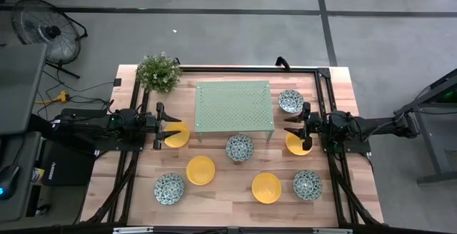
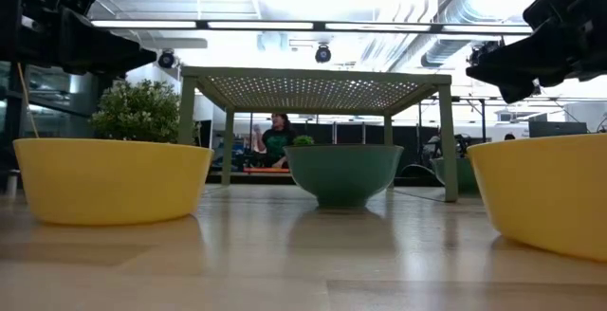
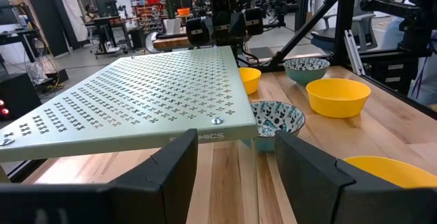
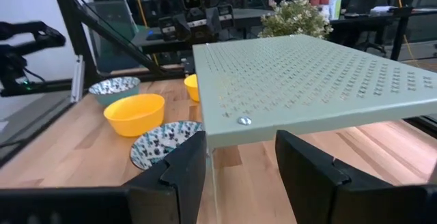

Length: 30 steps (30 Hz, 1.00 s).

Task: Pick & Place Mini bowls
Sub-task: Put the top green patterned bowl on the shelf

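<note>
All eight mini bowls are on the bench (image 1: pixel 214 202) and none is on the green stand (image 1: pixel 234 105), so, as I judge, the task is at its start. Yellow bowls: one (image 1: pixel 176 135) under the left tool (image 1: pixel 158 125), one (image 1: pixel 297 143) under the right tool (image 1: pixel 306 126), and two (image 1: pixel 201 170) (image 1: pixel 265 187) nearer the front edge. Patterned bowls: one (image 1: pixel 240 148) just in front of the stand, one (image 1: pixel 290 100) beside the stand's right side, and two (image 1: pixel 169 188) (image 1: pixel 307 185) near the front corners. Both tools stand open and empty, each above its yellow bowl. I cannot tell where the bowls should go; every pick and place is left to do.
</note>
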Tool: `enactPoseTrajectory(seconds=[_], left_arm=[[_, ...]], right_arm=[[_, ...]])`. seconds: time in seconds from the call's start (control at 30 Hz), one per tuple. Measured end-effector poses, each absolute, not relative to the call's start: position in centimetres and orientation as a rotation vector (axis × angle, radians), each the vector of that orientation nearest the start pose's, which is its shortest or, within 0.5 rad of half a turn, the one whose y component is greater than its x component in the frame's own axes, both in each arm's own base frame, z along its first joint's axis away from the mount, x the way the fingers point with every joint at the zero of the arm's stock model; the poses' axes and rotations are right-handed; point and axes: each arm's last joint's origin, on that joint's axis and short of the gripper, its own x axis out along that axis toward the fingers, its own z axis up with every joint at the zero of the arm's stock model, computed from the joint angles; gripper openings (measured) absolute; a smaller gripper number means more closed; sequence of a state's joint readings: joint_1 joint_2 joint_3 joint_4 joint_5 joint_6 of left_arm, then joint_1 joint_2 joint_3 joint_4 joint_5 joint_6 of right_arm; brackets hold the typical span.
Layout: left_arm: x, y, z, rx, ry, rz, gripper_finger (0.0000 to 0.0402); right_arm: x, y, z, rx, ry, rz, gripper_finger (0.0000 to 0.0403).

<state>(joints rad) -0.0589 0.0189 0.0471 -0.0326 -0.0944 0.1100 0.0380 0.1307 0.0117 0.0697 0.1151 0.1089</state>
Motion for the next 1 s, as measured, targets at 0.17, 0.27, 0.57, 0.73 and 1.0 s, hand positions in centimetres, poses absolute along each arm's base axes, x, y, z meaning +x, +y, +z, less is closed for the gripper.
enactPoseTrajectory(seconds=[0.17, 0.27, 0.57, 0.73, 1.0], left_arm=[[9.6, -0.3, 17.5, 0.11, 0.007, 0.035, 0.0191], [9.6, -0.3, 17.5, 0.11, 0.006, 0.035, 0.0191], [9.6, -0.3, 17.5, 0.11, 0.007, 0.035, 0.0191], [9.6, -0.3, 17.5, 0.11, 0.007, 0.035, 0.0191], [9.6, -0.3, 17.5, 0.11, 0.007, 0.035, 0.0191]], right_arm=[[10.5, 0.1, 16.4, 0.151, 0.045, -0.053, 0.0165], [10.5, 0.1, 16.4, 0.152, 0.045, -0.053, 0.0165], [10.4, -0.3, 17.0, 0.1, -0.006, -0.206, 0.0165], [10.0, -0.5, 19.4, 0.086, -0.018, -0.277, 0.0165], [7.9, -0.9, 24.4, 0.043, 0.09, -0.407, 0.0165]])
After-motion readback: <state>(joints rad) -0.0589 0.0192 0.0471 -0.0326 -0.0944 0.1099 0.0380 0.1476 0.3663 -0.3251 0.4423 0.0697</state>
